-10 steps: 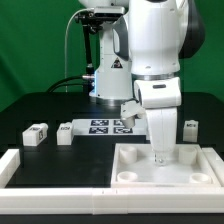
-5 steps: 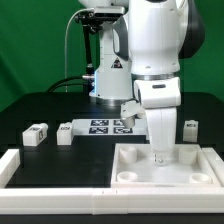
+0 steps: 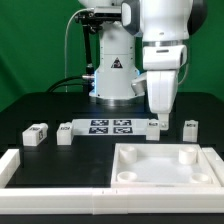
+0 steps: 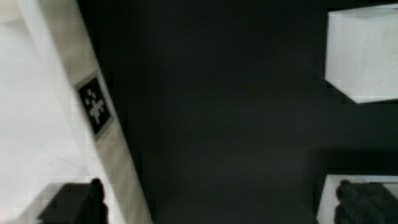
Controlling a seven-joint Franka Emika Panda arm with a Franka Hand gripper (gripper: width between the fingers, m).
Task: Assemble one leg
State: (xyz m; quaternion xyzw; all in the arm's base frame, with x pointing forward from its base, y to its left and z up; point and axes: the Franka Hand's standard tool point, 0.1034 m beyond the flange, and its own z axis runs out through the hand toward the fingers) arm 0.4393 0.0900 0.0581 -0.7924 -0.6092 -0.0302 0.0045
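Observation:
Four small white legs with tags lie on the black table in the exterior view: two at the left (image 3: 37, 134) (image 3: 65, 131) and two at the right (image 3: 190, 128). The large white panel (image 3: 150, 178) with round corner sockets lies at the front. My gripper (image 3: 160, 123) hangs just behind the panel's far edge, by the right end of the marker board (image 3: 110, 126). In the wrist view the gripper (image 4: 217, 200) is open, with only bare black table between its fingers. That view also shows a white block (image 4: 366, 55) and a white edge with a tag (image 4: 93, 100).
A white raised rim (image 3: 20, 160) runs along the front left of the table. A camera stand and cables (image 3: 112, 70) rise behind the marker board.
The gripper has risen out of the panel's middle and now hangs higher, behind the panel's far edge. The legs and the panel have not moved.

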